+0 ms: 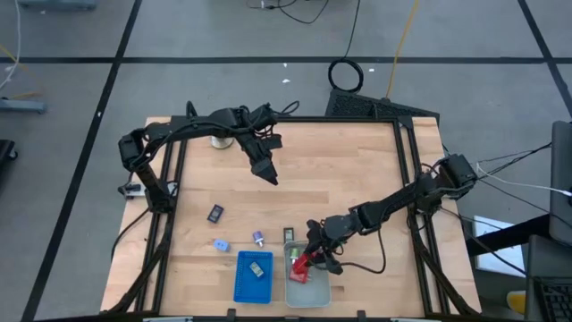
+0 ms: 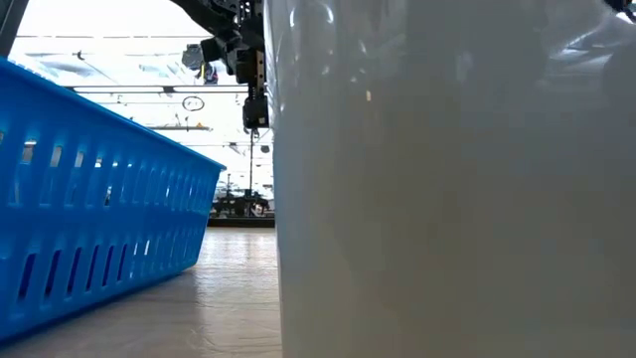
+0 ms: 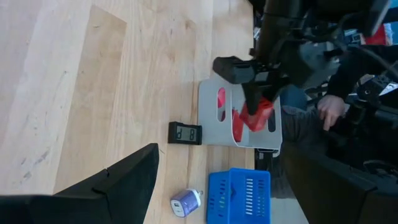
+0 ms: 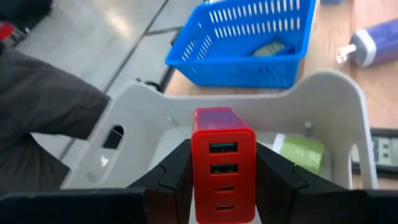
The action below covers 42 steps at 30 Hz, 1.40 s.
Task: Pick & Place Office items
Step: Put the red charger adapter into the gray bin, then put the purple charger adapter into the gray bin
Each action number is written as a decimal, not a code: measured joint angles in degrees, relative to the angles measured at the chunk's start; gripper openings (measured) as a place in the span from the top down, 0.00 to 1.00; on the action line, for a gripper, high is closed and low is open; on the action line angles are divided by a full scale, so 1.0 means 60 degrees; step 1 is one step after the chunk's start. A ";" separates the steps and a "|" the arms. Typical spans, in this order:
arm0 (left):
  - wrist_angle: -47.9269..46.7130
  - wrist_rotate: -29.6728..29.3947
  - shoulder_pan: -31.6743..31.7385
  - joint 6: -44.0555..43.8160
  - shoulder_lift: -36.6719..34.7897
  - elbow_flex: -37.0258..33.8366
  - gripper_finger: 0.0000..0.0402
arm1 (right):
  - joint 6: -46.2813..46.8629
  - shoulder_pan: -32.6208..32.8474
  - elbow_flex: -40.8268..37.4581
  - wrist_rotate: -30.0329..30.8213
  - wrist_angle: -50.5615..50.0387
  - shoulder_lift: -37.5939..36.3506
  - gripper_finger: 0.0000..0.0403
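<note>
Right gripper [image 4: 222,177] clamps red charger block [image 4: 223,163] between its fingers, just above grey tray [image 4: 336,87]. Green item [image 4: 303,152] lies beyond the fingertips; an early release could land on it. Left gripper [image 1: 265,171], far off: open and empty.

Light wooden tabletop [image 1: 349,170] framed by black rails, carrying near its front edge a blue slotted plastic tray [image 1: 254,276] and, just beside it, a pale grey rectangular tray [image 1: 307,279]. Lying directly on the wood nearby: a small black block with a display [image 1: 290,235], a purple-topped white plug [image 1: 257,238], a light blue piece [image 1: 221,244] and another small black block [image 1: 215,214]. A round-based object [image 1: 221,140] stands near the far left edge, partly hidden.
</note>
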 joint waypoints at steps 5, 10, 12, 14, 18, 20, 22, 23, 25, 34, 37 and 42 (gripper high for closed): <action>0.0000 -0.0004 -0.0004 0.0033 0.0000 0.0000 0.17 | -0.0045 -0.0004 0.0011 0.0053 0.0328 0.0303 0.72; 0.0000 -0.0004 -0.0004 0.0037 0.0000 0.0000 0.17 | 0.0038 -0.0012 0.0011 0.0068 0.0440 0.0309 0.72; -0.0001 -0.0004 -0.0004 0.0037 0.0002 0.0000 0.17 | 0.0059 -0.0019 0.0011 0.0024 0.0459 0.0309 0.71; -0.0001 -0.0004 -0.0004 0.0040 0.0004 0.0000 0.17 | 0.0107 -0.0018 0.0011 0.0013 0.0473 0.0309 0.68; 0.0000 -0.0004 -0.0004 0.0026 0.0004 0.0000 0.17 | 0.0124 -0.0021 0.0011 0.0002 0.0503 0.0309 0.59; -0.0004 -0.0004 -0.0004 0.0026 0.0004 0.0000 0.17 | 0.0124 -0.0021 0.0007 -0.0008 0.0575 0.0309 0.55; -0.0004 -0.0004 -0.0004 0.0022 0.0004 0.0000 0.17 | 0.0124 -0.0022 0.0004 -0.0026 0.0685 0.0309 0.54; -0.0004 -0.0002 -0.0004 0.0020 0.0004 0.0000 0.17 | 0.0121 -0.0018 0.0004 -0.0026 0.0725 0.0309 0.53; -0.0005 0.0000 -0.0004 0.0013 0.0004 0.0000 0.17 | 0.0127 -0.0018 0.0004 -0.0026 0.0786 0.0309 0.53; -0.0212 -0.0095 -0.0147 0.0050 -0.0007 0.0004 0.17 | 0.0132 -0.0125 0.0000 -0.0001 0.1479 -0.0142 0.51; -0.0113 -0.0980 -0.0414 0.0237 -0.0291 0.0000 0.17 | 0.0131 -0.0343 0.0000 -0.0009 0.1456 -0.0685 0.49; 0.0076 -0.2499 -0.0733 0.0193 -0.1093 0.0007 0.17 | 0.0041 -0.0809 0.0004 -0.0014 0.0528 -0.1954 0.44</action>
